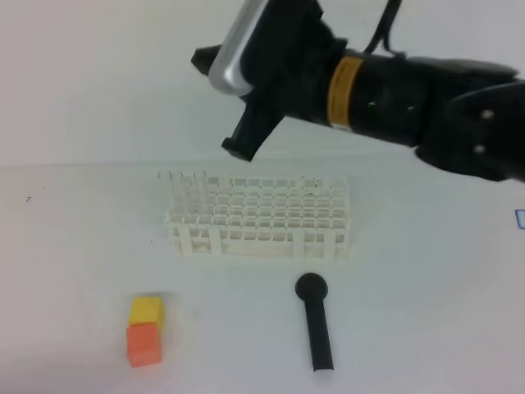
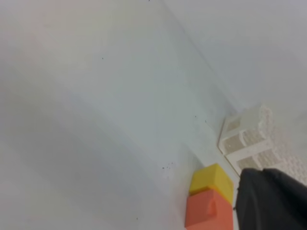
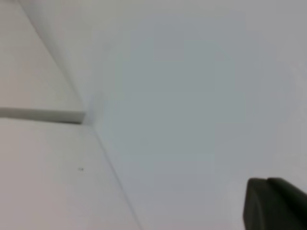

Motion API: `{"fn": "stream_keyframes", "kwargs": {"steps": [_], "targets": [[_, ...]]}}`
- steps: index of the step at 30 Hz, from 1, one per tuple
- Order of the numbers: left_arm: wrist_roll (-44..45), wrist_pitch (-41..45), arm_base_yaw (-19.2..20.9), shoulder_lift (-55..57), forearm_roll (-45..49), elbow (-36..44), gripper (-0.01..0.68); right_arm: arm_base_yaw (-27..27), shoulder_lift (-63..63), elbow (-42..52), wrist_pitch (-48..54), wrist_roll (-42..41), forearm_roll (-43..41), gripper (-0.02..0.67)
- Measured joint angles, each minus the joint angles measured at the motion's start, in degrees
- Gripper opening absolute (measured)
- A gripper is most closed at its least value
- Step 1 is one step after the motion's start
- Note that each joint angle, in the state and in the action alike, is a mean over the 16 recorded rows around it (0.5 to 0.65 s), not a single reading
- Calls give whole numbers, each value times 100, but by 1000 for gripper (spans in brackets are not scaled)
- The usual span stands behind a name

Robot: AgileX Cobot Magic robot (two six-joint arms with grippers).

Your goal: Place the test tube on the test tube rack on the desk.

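White test tube rack standing mid-desk, three clear test tube rims poking up at its back left corner. In front, a black round-headed stick lying flat; off to the left, a yellow block touching an orange block. Right gripper raised high above the rack, jaws pressed together, nothing visibly pinched. Left gripper only a dark edge in its wrist view beside the blocks, pressed together too.

White plastic test tube rack on smooth matt desk; matt black stick.
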Motion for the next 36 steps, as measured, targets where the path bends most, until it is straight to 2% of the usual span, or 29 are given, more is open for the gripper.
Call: {"fn": "stream_keyframes", "kwargs": {"steps": [6, 20, 26, 36], "targets": [[0, 0, 0, 0, 1, 0, -1, -53, -1694, 963, 496, 564, -550, 0], [-4, 0, 0, 0, 10, 0, -1, -143, -5619, 3394, 2068, 831, -636, -1], [-4, 0, 0, 0, 16, 34, -1, -143, -6396, 3832, 2218, 874, -999, -1], [1, 0, -1, 0, 37, 136, -1, -162, -6673, 4050, 2361, 1096, -1579, -1]]}}
